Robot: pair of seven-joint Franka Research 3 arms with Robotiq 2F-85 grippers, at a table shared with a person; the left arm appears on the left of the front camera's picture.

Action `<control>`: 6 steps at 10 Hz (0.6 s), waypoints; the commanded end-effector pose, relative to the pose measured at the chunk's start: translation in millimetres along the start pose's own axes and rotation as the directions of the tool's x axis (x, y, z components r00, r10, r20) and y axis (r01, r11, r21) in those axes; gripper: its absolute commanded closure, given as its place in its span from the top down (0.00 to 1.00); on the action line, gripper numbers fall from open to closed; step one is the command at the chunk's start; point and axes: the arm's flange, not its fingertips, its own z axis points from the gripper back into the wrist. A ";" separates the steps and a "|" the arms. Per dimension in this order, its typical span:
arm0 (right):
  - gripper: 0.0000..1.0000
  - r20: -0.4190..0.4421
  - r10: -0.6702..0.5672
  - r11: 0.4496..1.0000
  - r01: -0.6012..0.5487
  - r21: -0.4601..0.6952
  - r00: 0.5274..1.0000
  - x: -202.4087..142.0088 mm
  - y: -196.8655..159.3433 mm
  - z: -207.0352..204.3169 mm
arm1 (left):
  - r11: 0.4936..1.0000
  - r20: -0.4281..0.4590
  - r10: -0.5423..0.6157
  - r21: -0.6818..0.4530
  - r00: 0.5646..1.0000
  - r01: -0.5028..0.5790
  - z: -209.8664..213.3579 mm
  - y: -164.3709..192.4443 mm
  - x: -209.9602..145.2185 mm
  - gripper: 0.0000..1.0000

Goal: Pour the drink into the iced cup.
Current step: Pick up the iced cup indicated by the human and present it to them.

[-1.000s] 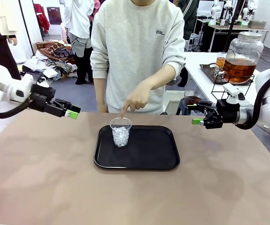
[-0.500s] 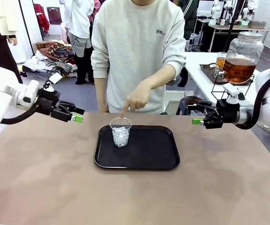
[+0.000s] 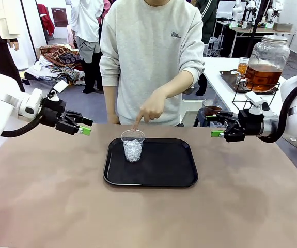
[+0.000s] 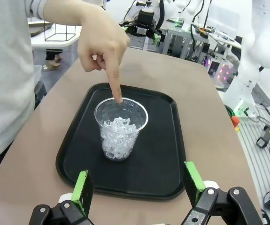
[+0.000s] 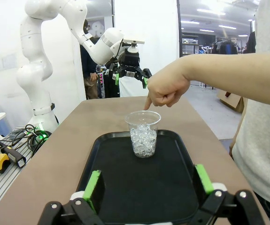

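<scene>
a brown counter [image 3: 60, 206] stretches away from the robot's side, bare along its near edge. at its middle lies a black tray [image 3: 163, 165]. on the tray's far left part stands the iced cup [image 3: 133, 147], clear plastic, upright, roughly half full of ice, with no liquid visible in it. so the pour has not begun, as far as i can judge, and with both tools empty, fetching the drink and the whole pour look left to do. the left tool [image 3: 85, 127] hangs above the counter's far left, well apart from the cup. its arm reaches in low and nearly level, its fingers are spread wide and aimed at the cup, and they grip nothing. the right tool [image 3: 215, 125] mirrors it at the far right, level, released and empty. just beyond the cup a person's hand [image 3: 149, 111] points down, index fingertip at the cup's far rim; whether it touches i cannot tell. far behind on the right, a glass jar [image 3: 264, 64] of amber drink stands on another table.
</scene>
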 end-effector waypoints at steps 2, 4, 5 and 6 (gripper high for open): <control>1.00 -0.006 -0.001 1.000 0.001 0.002 1.000 4.4 -3.3 -2.0 | 0.988 0.013 -0.153 -0.002 0.988 0.153 -22.1 16.6 -19.2 1.00; 1.00 -0.006 -0.001 1.000 0.001 0.002 1.000 4.4 -3.3 -2.0 | 0.984 0.015 -0.180 0.004 0.984 0.180 -33.4 26.5 -28.8 1.00; 1.00 -0.006 -0.001 1.000 0.001 0.002 1.000 4.4 -3.3 -2.0 | 0.983 0.014 -0.183 0.002 0.983 0.183 -38.6 31.9 -34.8 1.00; 1.00 -0.006 -0.001 1.000 0.001 0.002 1.000 4.4 -3.3 -2.0 | 0.982 0.019 -0.188 -0.004 0.982 0.188 -43.1 36.0 -40.9 1.00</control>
